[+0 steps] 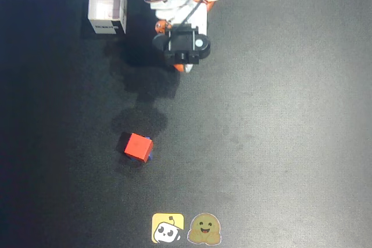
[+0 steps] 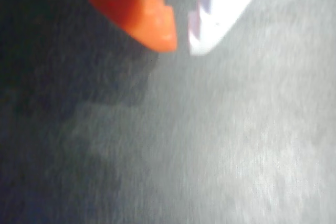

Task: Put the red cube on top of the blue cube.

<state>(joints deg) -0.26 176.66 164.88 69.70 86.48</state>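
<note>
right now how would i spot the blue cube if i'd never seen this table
In the overhead view, start at the white open box near the top left of the dark table, then go down toward the two stickers. The red cube sits there; the blue cube is the sliver under its lower right edge.

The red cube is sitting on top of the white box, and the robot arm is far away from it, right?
Not quite. In the overhead view the red cube sits on the blue cube, not on the white box. The arm is indeed well away from it.
</note>
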